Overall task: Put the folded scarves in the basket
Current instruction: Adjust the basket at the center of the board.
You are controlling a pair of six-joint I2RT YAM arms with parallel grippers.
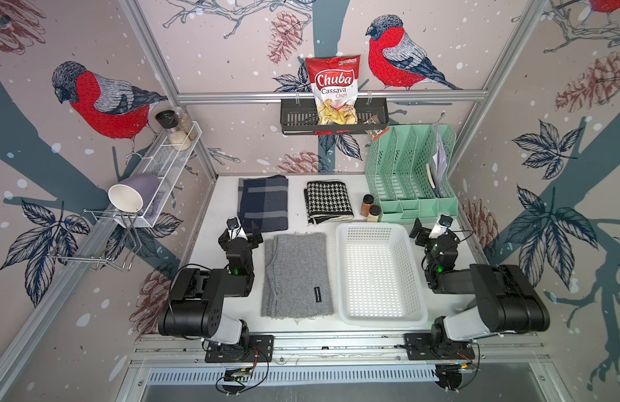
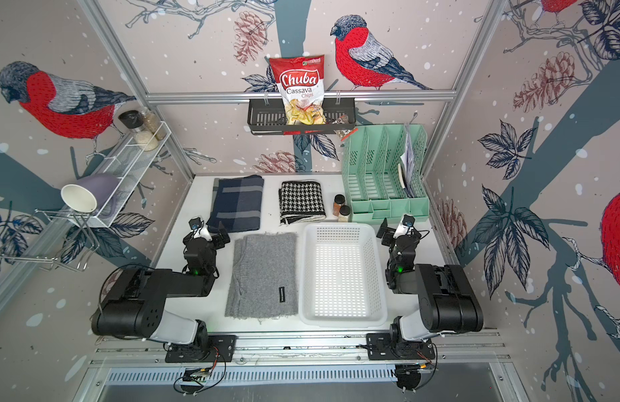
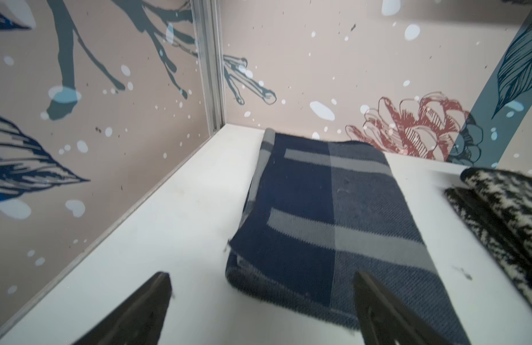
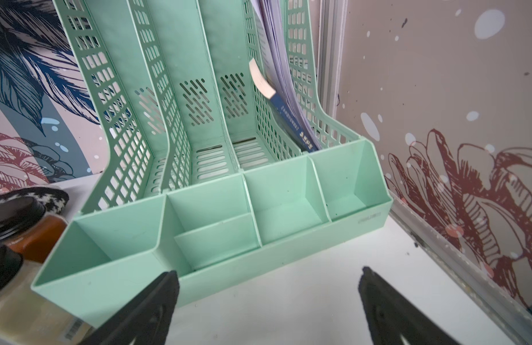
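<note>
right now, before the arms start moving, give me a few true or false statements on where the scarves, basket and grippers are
1. The basket is empty. True.
2. The grey scarf lies inside the basket. False: it lies flat on the table, beside the basket on the left arm's side.
3. The left gripper and the right gripper are both open and hold nothing. True.
4. The houndstooth scarf is the scarf nearest the arm bases. False: it lies at the back; the grey scarf is nearest.
5. Two spice jars stand between the houndstooth scarf and the mint organiser. True.
</note>
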